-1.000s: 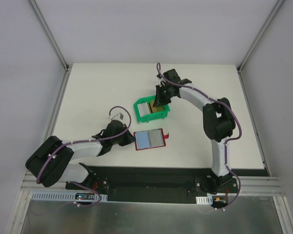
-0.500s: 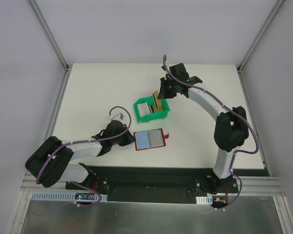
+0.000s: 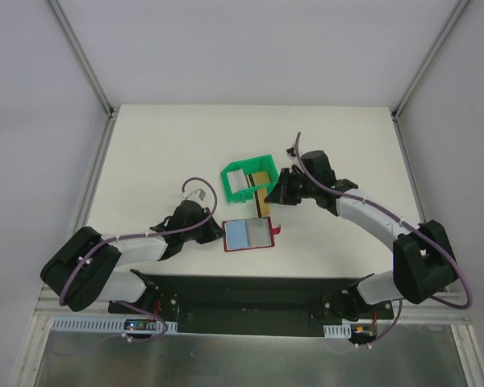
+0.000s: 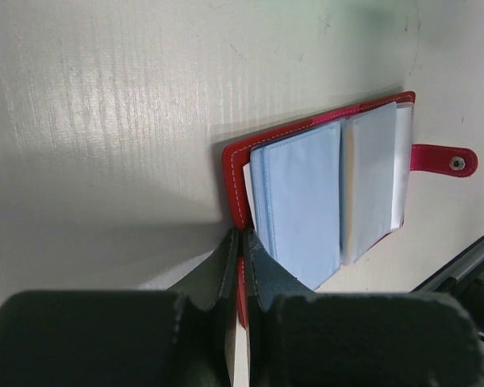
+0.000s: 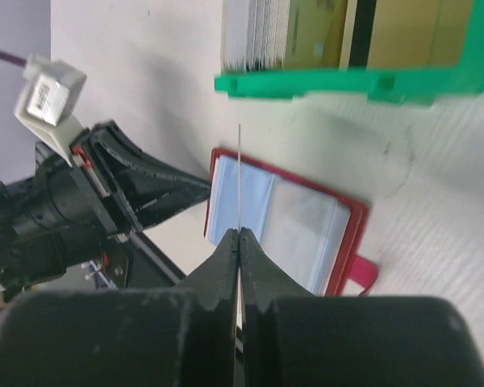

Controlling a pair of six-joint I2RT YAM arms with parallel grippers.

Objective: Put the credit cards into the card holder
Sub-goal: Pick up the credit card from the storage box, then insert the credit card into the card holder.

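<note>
The red card holder point(image 3: 248, 235) lies open on the table with pale blue pockets up; it also shows in the left wrist view point(image 4: 323, 185) and the right wrist view point(image 5: 290, 226). My left gripper point(image 4: 241, 242) is shut on its left red cover edge. My right gripper point(image 5: 239, 234) is shut on a golden credit card point(image 3: 264, 201), seen edge-on as a thin line point(image 5: 239, 177), and holds it above the holder, between the holder and the bin. More credit cards point(image 5: 306, 32), whitish and golden, stand in the green bin point(image 3: 248, 180).
The green bin point(image 5: 347, 83) sits just behind the card holder. The holder's snap tab point(image 4: 444, 159) sticks out on its right side. The table's near edge with a black rail runs just in front of the holder.
My right gripper has lifted a golden card out of the green bin and carried it toward me, to between the bin and the open card holder. The left gripper has kept its hold.
</note>
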